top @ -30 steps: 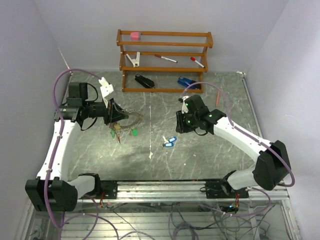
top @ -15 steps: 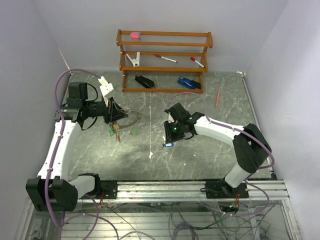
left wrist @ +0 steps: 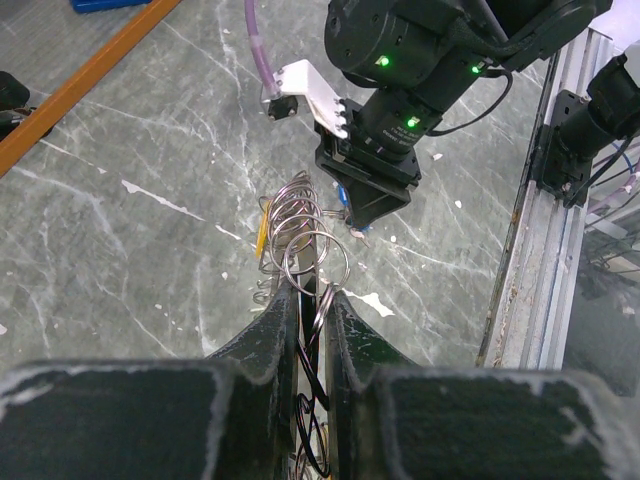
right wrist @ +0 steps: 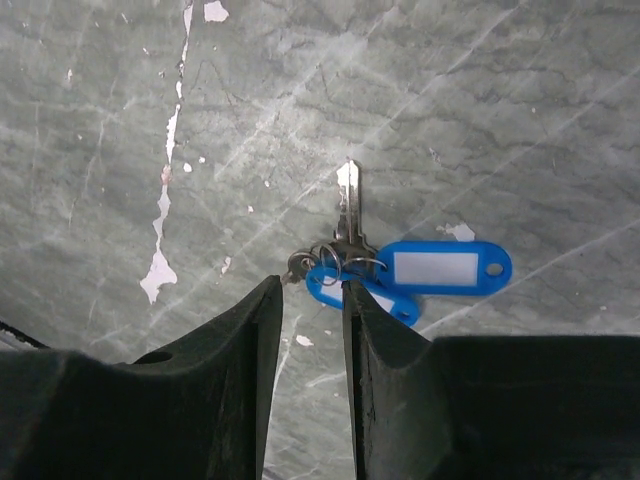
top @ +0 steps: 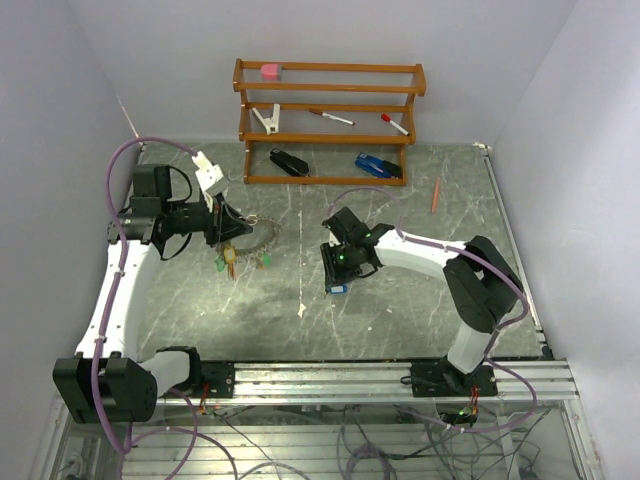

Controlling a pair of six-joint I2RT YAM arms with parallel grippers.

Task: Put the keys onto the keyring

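My left gripper (top: 225, 228) is shut on the keyring (top: 262, 235), a silvery ridged ring that sticks out to its right. In the left wrist view the ring's coils (left wrist: 305, 235) run out from between my shut fingertips (left wrist: 308, 290). Keys with green, yellow and orange tags (top: 232, 258) hang below it. Two blue-tagged keys (top: 338, 289) lie on the table. My right gripper (top: 337, 275) is right over them. In the right wrist view its fingers stand a little apart (right wrist: 312, 285), empty, with the blue tags (right wrist: 440, 268) and the small rings just beyond the tips.
A wooden rack (top: 328, 120) stands at the back with a pink eraser (top: 270, 71), a white clip (top: 270, 118) and markers. A black stapler (top: 290, 162) and a blue stapler (top: 378, 166) lie under it. An orange pencil (top: 436, 196) lies at the right.
My right arm has swung left and come down over the blue-tagged keys. My left gripper has stayed nearly in place with the keyring and its hanging keys.
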